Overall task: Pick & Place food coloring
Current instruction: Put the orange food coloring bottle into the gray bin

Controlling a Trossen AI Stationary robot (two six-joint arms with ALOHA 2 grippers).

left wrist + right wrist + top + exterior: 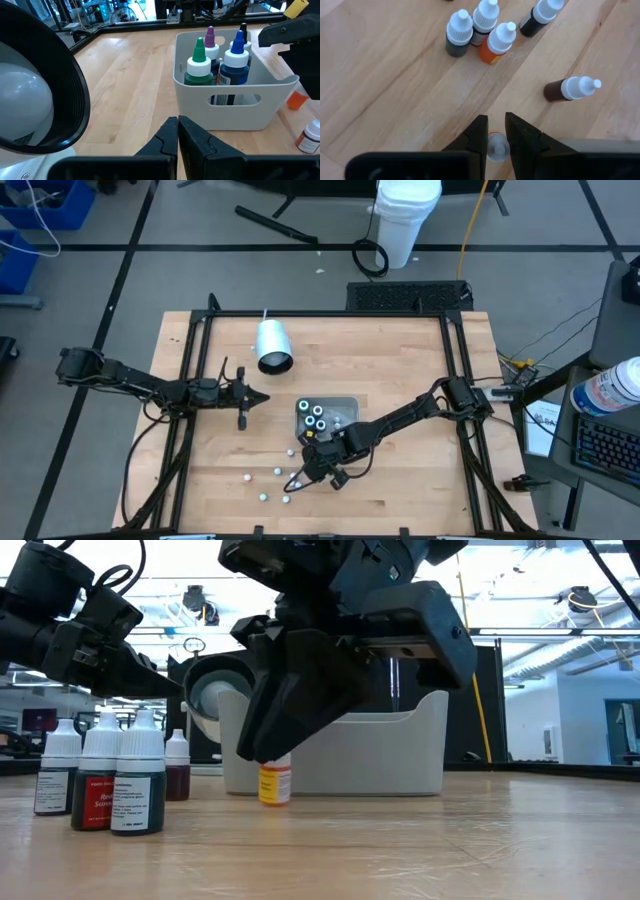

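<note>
The food coloring bottles are tiny, with white caps. Several stand loose on the near part of the table [263, 496], grouped in the right wrist view [485, 20]. Others with green, purple and blue tops stand in the pale tray [225, 107] [345, 405]. My right gripper [497, 135] [310, 465] is just near of the tray, shut on a small orange bottle [275, 783]. My left gripper [177, 137] [258, 397] hangs shut and empty to the left of the tray. My right gripper pinches the orange bottle by its white cap [497, 148] between the two fingers. The fingers [300, 710] come from above, pointing down. The bottle is upright, and its base [275, 800] seems to rest on the table.
A big white cup [273, 345] [30, 100] lies on its side on the far left part of the table, its mouth toward the tray. A black frame [200, 330] borders the wooden top. There is bare wood to the right of the tray.
</note>
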